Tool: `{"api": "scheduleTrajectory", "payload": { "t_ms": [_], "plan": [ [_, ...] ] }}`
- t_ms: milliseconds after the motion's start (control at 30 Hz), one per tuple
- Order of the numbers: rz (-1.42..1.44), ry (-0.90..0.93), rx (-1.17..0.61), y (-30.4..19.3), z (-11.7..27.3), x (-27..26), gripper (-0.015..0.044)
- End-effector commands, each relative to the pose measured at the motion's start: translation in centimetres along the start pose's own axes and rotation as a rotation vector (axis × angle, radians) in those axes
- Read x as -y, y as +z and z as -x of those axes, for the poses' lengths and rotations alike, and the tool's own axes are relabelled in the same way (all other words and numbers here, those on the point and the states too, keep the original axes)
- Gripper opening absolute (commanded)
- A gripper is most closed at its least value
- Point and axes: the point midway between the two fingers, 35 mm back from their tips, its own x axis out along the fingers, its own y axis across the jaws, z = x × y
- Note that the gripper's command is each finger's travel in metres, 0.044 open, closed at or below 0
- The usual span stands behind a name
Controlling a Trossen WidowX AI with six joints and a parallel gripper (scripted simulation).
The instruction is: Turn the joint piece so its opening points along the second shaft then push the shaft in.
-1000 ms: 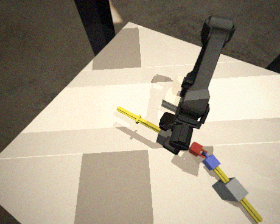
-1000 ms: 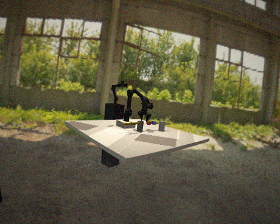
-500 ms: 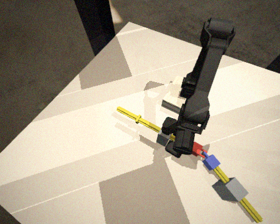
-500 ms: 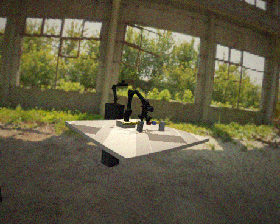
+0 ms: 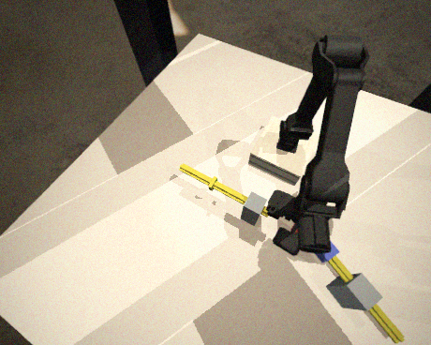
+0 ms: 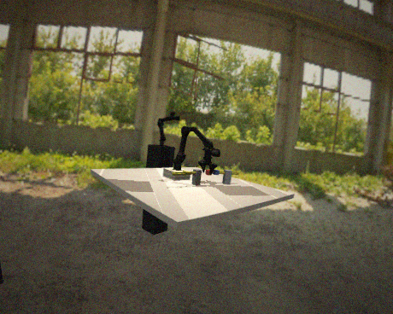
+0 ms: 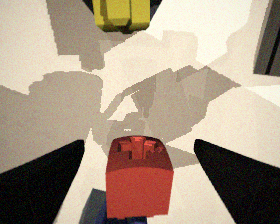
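The red joint piece (image 7: 139, 192) (image 6: 208, 172) is between my open fingers, with space on both sides. In the wrist view its square opening faces up the picture, roughly toward the end of the second yellow shaft (image 7: 122, 15) (image 5: 197, 174); exact alignment is unclear. My gripper (image 7: 141, 144) (image 5: 283, 226) is open and empty. In the top view it hides most of the joint piece. The blue hinge part (image 5: 331, 253) sits on the fixed yellow shaft (image 5: 386, 323), held in a grey block (image 5: 364, 291). The second shaft passes through another grey block (image 5: 258, 201), its short end sticking out, apart from the joint piece.
The second shaft has a small yellow crosspiece (image 5: 213, 183) on its far part. The arm's base plate (image 5: 274, 175) with its dark front edge lies behind the second block. Shadows fall across the table (image 5: 126, 244) (image 6: 192, 202). A black post (image 5: 147, 42) stands beyond the table edge.
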Motion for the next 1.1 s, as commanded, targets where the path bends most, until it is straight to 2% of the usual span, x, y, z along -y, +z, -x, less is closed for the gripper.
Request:
{"api": "scheduleTrajectory", "payload": {
  "t_ms": [0,633,967,1067],
  "plan": [
    [-0.006,0.006,0.002,-0.5,-0.2,-0.2,0.044],
    [-0.006,0.006,0.002,-0.5,-3.0,-0.3,0.044],
    [-0.006,0.006,0.002,-0.5,-3.0,-0.3,0.0182],
    [-0.006,0.006,0.002,-0.5,-3.0,-0.3,0.0182]
  ]
}}
